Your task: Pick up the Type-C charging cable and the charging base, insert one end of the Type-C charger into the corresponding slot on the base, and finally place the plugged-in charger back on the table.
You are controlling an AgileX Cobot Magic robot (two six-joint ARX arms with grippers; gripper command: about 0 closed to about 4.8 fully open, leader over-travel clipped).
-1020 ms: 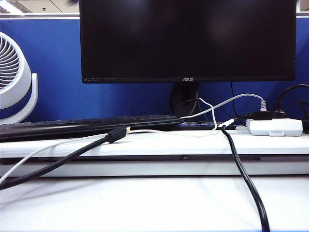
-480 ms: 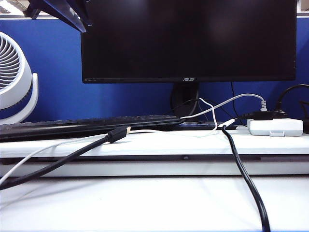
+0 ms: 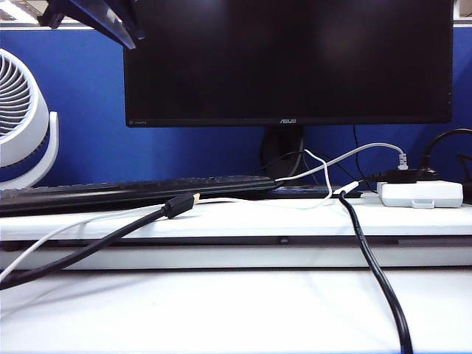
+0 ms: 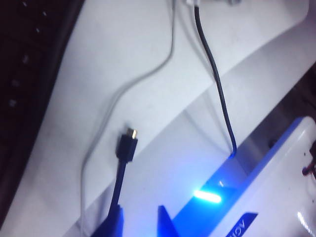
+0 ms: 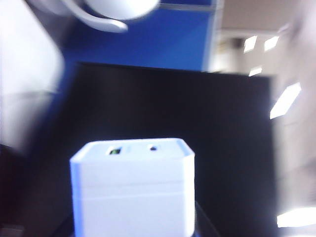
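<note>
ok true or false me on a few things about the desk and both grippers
1. The left gripper hovers over the black cable with a gold-tipped plug: true.
2. The small white rectangular plastic block lies on the raised white shelf: true, the right gripper holds another one up before the black monitor.
3. The black monitor shows a picture: false, it is dark.
4. The round white fan stands left of the monitor: true.
</note>
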